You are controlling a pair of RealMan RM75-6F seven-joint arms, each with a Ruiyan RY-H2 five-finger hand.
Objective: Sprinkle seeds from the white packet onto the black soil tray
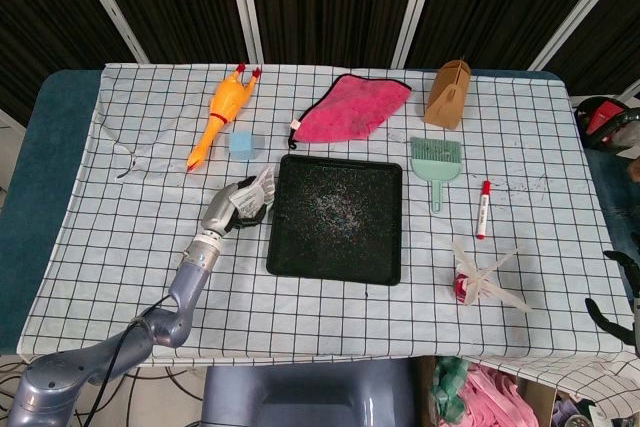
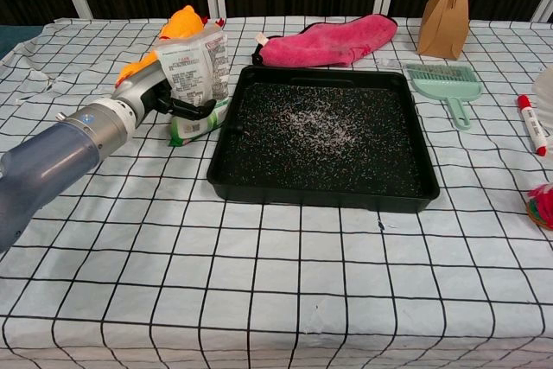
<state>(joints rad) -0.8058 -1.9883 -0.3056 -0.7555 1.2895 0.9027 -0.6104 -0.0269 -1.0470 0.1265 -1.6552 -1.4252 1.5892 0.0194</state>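
The black soil tray (image 1: pixel 335 275) (image 2: pixel 320 200) lies mid-table, with pale seeds scattered over the middle of its bare black bottom. My left hand (image 1: pixel 226 211) (image 2: pixel 154 92) hovers just off the tray's left rim. It grips the white seed packet (image 1: pixel 257 188) (image 2: pixel 198 65), which stands roughly upright, its green end low by the cloth. Of my right hand (image 1: pixel 612 313), only dark fingertips show at the right edge of the head view. They are spread apart, off the table, and hold nothing.
Behind the packet lie a rubber chicken (image 1: pixel 222 112) and a blue cube (image 1: pixel 243 143). A pink cloth (image 1: pixel 350 107), a brown paper holder (image 1: pixel 448 94), a green brush (image 1: pixel 436 157), a red marker (image 1: pixel 484 209) and a feathered shuttlecock (image 1: pixel 482 282) surround the tray.
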